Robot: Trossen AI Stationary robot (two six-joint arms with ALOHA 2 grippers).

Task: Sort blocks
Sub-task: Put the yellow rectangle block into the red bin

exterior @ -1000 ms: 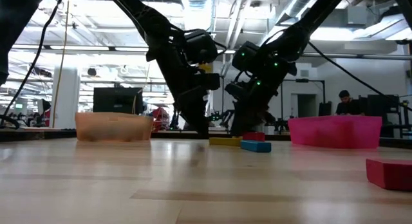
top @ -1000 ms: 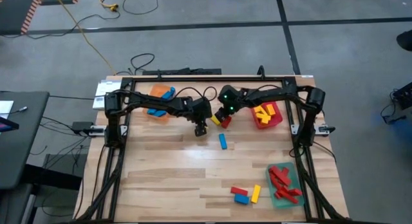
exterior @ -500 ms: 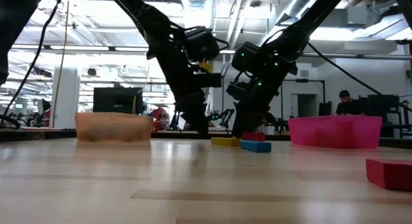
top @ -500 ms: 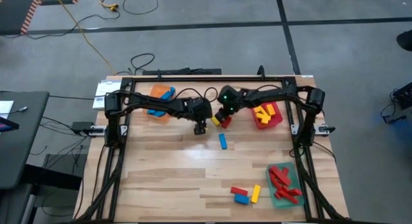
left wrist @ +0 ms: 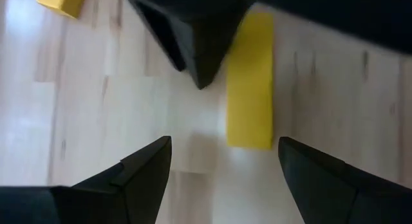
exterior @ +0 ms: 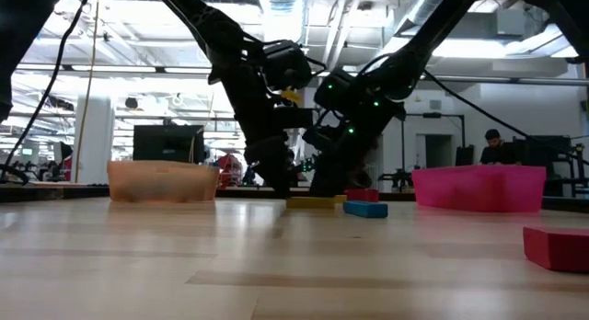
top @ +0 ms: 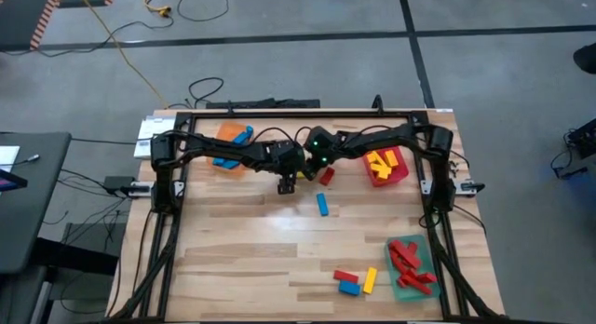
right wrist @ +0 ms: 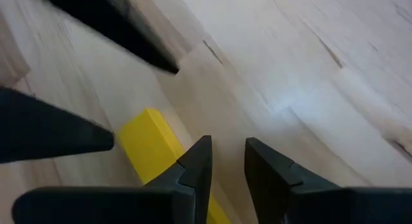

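Note:
A yellow block (left wrist: pixel 250 82) lies flat on the wood in the middle of the far half of the table (top: pixel 242 231). My left gripper (left wrist: pixel 225 153) hangs open just above the table, with the block's nearer end ahead of the gap between its fingers; it touches nothing. My right gripper (right wrist: pixel 228 153) slants down from the table's right beside the same block (right wrist: pixel 151 150), with only a narrow gap and bare wood between its fingers. A red block (top: pixel 327 175) and a blue block (top: pixel 322 205) lie close by. My right gripper meets the yellow block's long side (right wrist: pixel 168 161) with the outer side of one finger (right wrist: pixel 196 163). Nothing is between the two fingers. The fingers slant down from the table's right. The block lies flat on the table.
An orange tray (top: pixel 228 138) with blue blocks stands at the far left. A red tray (top: pixel 399 173) with yellow blocks is at the far right, and a green tray (top: pixel 396 285) with red blocks at the near right. Red, blue and yellow blocks (top: pixel 354 281) lie beside it.
My right gripper has gone down and toward the table's left, closer to my left gripper. The yellow block has slid a little toward the table's left and stays flat on the wood.

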